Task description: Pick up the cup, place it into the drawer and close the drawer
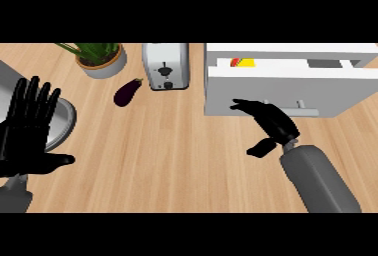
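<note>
The white drawer point(284, 90) at the upper right stands partly pulled out of its cabinet. Through the gap at its top a small red and yellow thing point(242, 62) shows inside, likely the cup, mostly hidden. My right hand point(269, 121) is open, and its straight fingertips point(240, 104) rest against the drawer's front panel just left of the grey handle point(304, 110). It holds nothing. My left hand point(29, 127) rests open at the left edge with fingers up, far from the drawer.
A grey toaster point(165, 65) stands at the back centre, with a purple eggplant point(127, 92) to its left. A potted plant point(100, 59) sits at the back left. A round metal rim point(66, 117) lies partly under my left hand.
</note>
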